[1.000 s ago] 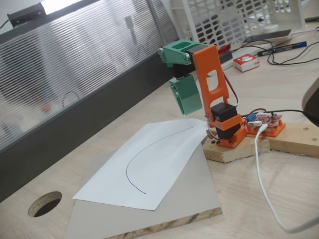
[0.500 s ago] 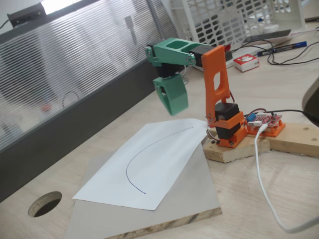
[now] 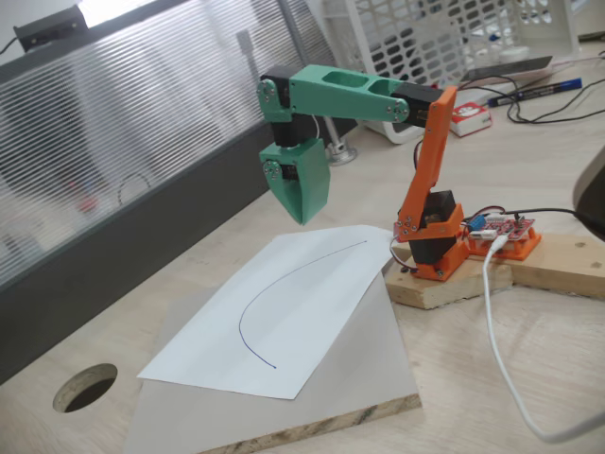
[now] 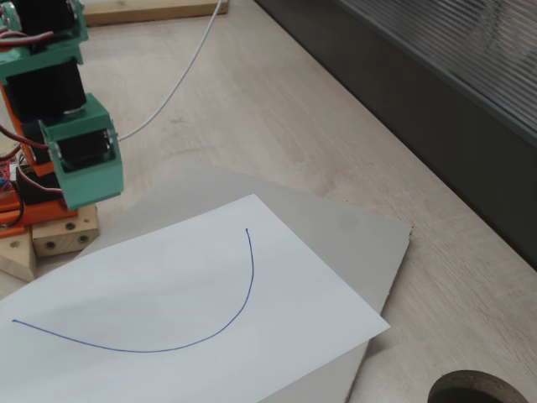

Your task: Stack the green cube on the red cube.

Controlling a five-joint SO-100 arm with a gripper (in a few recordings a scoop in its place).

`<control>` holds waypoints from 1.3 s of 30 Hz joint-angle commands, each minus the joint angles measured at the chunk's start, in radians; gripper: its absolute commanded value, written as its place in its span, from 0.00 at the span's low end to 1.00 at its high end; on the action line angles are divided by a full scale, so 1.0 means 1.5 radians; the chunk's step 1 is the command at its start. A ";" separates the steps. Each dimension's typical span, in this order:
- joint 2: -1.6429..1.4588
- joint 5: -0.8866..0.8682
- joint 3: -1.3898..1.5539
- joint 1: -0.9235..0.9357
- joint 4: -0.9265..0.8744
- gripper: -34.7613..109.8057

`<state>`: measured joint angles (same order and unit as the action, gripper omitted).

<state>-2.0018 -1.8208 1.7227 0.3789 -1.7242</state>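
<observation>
Two jaws hang point-down as one green wedge on the gripper (image 3: 300,210), and from both fixed views I cannot tell whether they are together or a little apart, since the wedge turns its flat side to the cameras; nothing sticks out from between them, so I judge that they carry nothing; the gripper hovers above the far end of the white sheet of paper (image 3: 284,312), well clear of its surface, which I read as a travelling height and not a picking one; behind it the green forearm (image 3: 350,95) reaches out level from the orange upper arm (image 3: 430,156), a pose that puts the wrist over the work area while the base stays back; the base sits screwed to a wooden block (image 3: 444,284) at the sheet's corner, presumably so the arm cannot tip when it stretches; the sheet bears a blue curved line (image 3: 260,303) and lies on a grey board (image 3: 378,378), likely marking the arm's reach; as for the green cube and the red cube, I cannot say where they lie, so I judge the stacking not yet begun and would find both before lowering; further out, a white cable (image 3: 496,322) runs from the red circuit board (image 3: 506,230) past the block, and a round hole (image 3: 85,386) opens in the table beyond the board.
</observation>
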 commanded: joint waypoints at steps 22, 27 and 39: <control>-0.277 -0.058 0.382 -0.007 -0.009 0.24; -0.287 -0.054 0.413 -0.007 -0.009 0.24; -0.281 -0.053 0.413 -0.003 -0.010 0.24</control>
<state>-2.3547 -1.8914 2.3363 0.3743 -1.7196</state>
